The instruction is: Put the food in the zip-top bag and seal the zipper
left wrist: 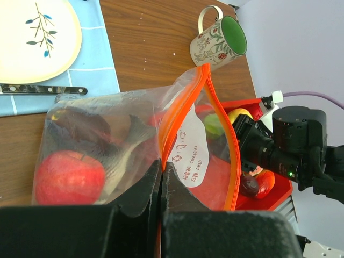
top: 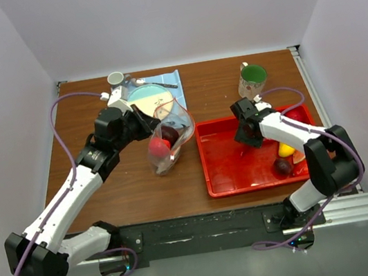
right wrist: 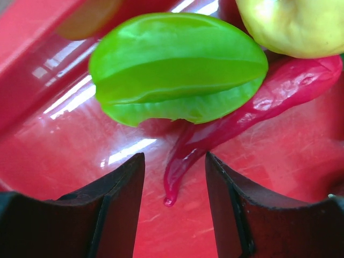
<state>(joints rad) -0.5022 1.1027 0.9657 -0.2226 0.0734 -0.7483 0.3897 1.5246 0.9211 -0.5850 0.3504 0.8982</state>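
With the left gripper (left wrist: 162,171) clenched on the rim of the clear crinkly zip-top bag (left wrist: 107,121) by its orange-red zipper strip (left wrist: 183,102), mouth open beside the red plastic tray (top: 234,165), the right gripper (right wrist: 176,161), jaws parted astride the thin tip of the long glossy red chilli (right wrist: 215,129), should close further up its body.

Tray (top: 227,169): plain glossy red. Star fruit (right wrist: 177,75): bright green. Chili (right wrist: 242,113): deep red. Zip-top bag (left wrist: 107,110): clear, with a white label printed in black. Zipper (left wrist: 180,107): orange-red. Apple (left wrist: 70,177): red. Piece above it (left wrist: 80,126): dark purple. Mug (left wrist: 217,45): white, floral print, green interior. Plate (left wrist: 32,43): cream, blue-green sprig. Cloth (left wrist: 102,64): light blue.
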